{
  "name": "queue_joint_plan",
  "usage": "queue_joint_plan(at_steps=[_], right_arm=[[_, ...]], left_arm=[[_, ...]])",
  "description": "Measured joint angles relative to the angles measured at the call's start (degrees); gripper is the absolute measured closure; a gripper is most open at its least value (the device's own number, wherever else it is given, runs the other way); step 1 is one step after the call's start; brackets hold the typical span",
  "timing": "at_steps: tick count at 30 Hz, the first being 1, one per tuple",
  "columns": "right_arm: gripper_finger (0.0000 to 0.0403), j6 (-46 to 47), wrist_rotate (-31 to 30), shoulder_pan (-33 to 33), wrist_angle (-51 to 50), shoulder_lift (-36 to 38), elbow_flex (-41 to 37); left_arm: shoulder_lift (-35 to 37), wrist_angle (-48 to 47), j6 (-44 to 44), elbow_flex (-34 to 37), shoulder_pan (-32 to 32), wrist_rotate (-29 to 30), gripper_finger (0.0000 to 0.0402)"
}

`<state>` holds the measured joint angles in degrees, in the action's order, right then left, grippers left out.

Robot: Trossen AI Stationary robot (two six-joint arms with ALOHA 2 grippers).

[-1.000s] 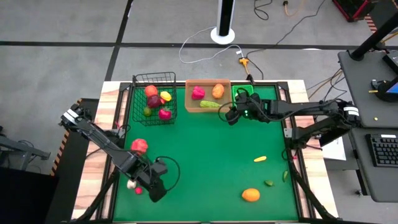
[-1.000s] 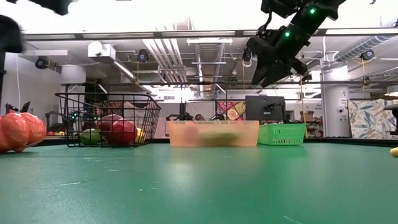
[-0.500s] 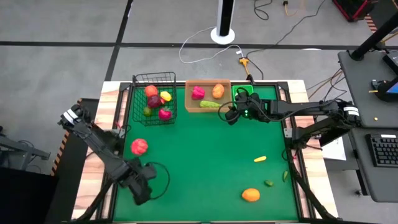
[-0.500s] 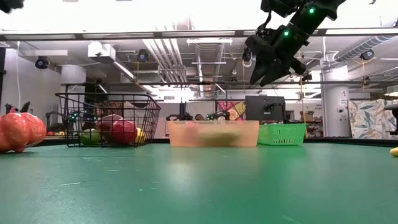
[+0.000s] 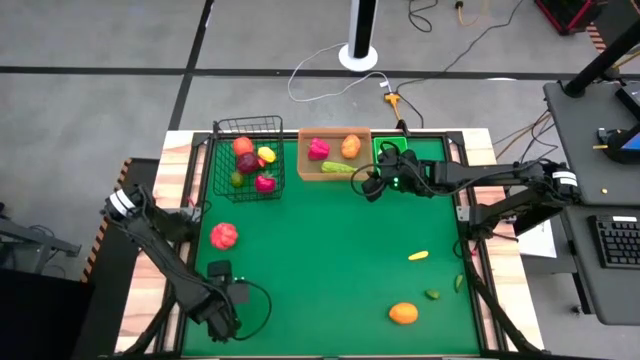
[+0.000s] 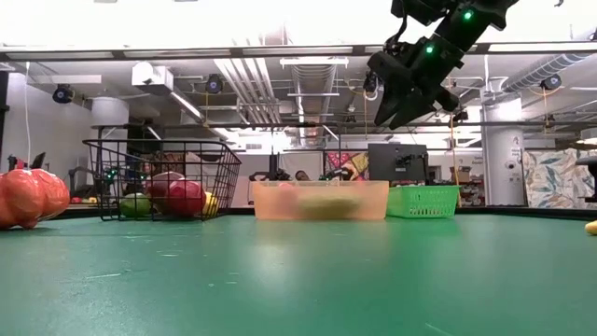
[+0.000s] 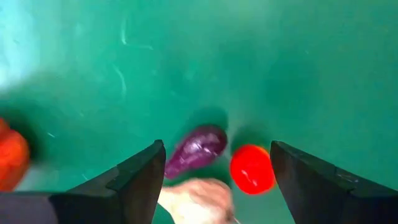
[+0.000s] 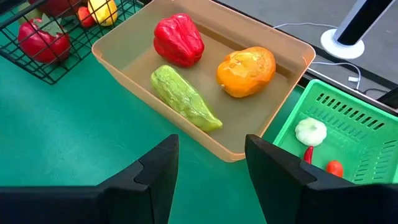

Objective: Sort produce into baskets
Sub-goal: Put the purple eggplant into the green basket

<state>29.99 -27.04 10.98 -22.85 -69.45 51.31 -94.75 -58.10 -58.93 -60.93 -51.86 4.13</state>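
The left gripper (image 7: pixel 211 180) had drawn back toward the near left corner of the table since a second earlier, when it was higher over the mat beside a small red piece; in the high view that piece was now hidden under the arm. Its fingers (image 7: pixel 134 180) stood wide apart and held nothing, with a purple piece (image 7: pixel 196 149), a small red round piece (image 7: pixel 252 168) and a pale piece (image 7: pixel 196 199) lying on the green mat (image 5: pixel 330 240) between them.

The right gripper (image 8: pixel 208 174) had not moved; it hung above the mat near the tan tray (image 5: pixel 309 173) and the green bin (image 8: pixel 348 134), fingers parted and empty.

The tray held a red pepper (image 8: pixel 179 40), a green cucumber (image 8: pixel 185 98) and an orange piece (image 8: pixel 246 70). The black wire basket (image 5: pixel 246 127) held several pieces. A red-orange piece (image 5: pixel 224 235) lay loose near the basket, an orange fruit (image 5: pixel 403 313) near the front edge.
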Motion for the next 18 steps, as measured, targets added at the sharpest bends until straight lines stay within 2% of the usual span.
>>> queue_joint_plan(at_steps=[4,18], right_arm=[[0.0225,0.0,0.0,0.0,0.0,0.0,0.0],[0.0225,-0.2,0.0,0.0,0.8,0.0,0.0]], left_arm=[[-0.9,-1.3,0.8,0.0,0.2,1.9,0.0137],[-0.9,-1.4,1.0,3.7,0.2,1.9,0.0174]])
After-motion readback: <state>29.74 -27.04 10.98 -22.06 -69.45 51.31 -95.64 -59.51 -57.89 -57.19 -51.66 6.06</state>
